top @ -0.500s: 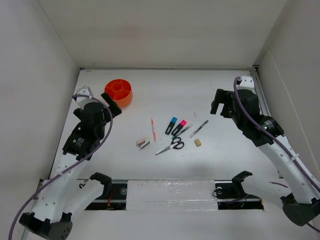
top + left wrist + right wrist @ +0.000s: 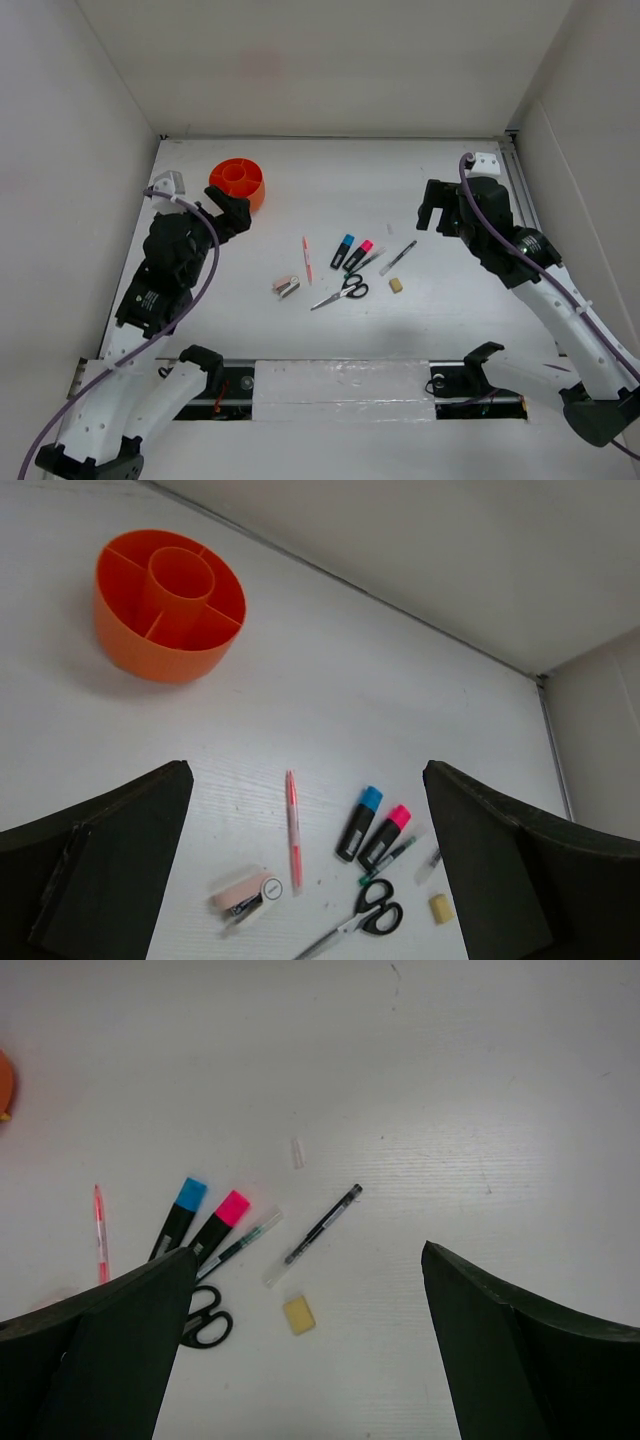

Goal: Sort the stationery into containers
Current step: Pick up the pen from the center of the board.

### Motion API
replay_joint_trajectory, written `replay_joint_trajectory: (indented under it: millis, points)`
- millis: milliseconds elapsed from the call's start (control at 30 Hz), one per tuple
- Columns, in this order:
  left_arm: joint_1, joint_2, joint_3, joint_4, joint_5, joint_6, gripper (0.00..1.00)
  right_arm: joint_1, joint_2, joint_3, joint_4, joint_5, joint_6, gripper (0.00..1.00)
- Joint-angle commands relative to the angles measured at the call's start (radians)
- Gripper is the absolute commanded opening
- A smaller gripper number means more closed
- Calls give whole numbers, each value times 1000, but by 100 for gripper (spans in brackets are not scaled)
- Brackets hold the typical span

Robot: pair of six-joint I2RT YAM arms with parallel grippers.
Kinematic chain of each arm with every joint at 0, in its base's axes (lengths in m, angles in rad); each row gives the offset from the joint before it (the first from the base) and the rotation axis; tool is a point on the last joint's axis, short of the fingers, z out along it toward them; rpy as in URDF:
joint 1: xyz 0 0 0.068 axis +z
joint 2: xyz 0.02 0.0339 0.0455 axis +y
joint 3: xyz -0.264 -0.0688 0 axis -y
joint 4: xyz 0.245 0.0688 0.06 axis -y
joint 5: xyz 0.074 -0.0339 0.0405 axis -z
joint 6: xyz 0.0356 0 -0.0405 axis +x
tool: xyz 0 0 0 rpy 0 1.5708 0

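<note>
The stationery lies in a loose cluster mid-table: a red pen (image 2: 307,258), blue-capped highlighter (image 2: 343,250), pink-capped highlighter (image 2: 359,255), black-white pen (image 2: 399,257), scissors (image 2: 342,292), tan eraser (image 2: 396,285) and stapler (image 2: 286,287). The orange divided tub (image 2: 237,182) stands at the far left, its compartments bare (image 2: 170,605). My left gripper (image 2: 232,210) hovers open just in front of the tub, looking over the cluster (image 2: 305,780). My right gripper (image 2: 437,210) hangs open to the right of the pens, above the eraser (image 2: 299,1315) and black-white pen (image 2: 322,1225). Neither holds anything.
A thin green-tipped pen (image 2: 240,1245) lies beside the pink highlighter, and a small clear cap (image 2: 296,1153) lies beyond it. White walls close in the table on the left, back and right. A rail with taped sheeting (image 2: 340,382) runs along the near edge.
My left arm has risen a little and swung its gripper slightly right, toward the cluster. The right gripper has edged a little left. Nothing on the table has moved.
</note>
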Motion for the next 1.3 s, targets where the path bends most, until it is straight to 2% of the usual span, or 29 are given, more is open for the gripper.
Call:
replay_joint_trajectory:
  millis: [0,67,133,200,233,267,400,600,867,1067,1233,1267]
  points:
    - [3,87,48,62,142,12,100,2,-21,19,36,-18,5,100]
    - [-37,198,94,41,162,2,100,3,-21,18,47,-27,5,100]
    - [-97,258,114,30,98,-18,100,3,-21,18,47,-47,5,100]
    - [-173,368,154,-2,46,-52,100,13,-21,18,57,-47,16,100]
    - [-195,417,178,-33,-23,-69,100,13,-21,18,57,-58,16,100]
    - [-228,516,223,-57,-47,-78,100,22,-21,8,57,-58,16,100]
    - [-240,705,255,-146,-133,-129,100,41,-21,-3,76,-78,27,100]
    - [-270,806,176,-94,-97,-170,100,84,-21,-35,96,-78,36,100]
    - [-344,928,205,-105,-116,-199,100,114,9,-44,116,-87,45,100]
    - [-344,973,166,-93,-125,-222,100,134,0,-64,125,-87,54,100]
    - [-344,1019,157,-75,-125,-222,95,144,-9,-74,125,-87,63,100]
    - [-344,1033,157,-74,-116,-222,91,144,-9,-74,125,-87,73,100]
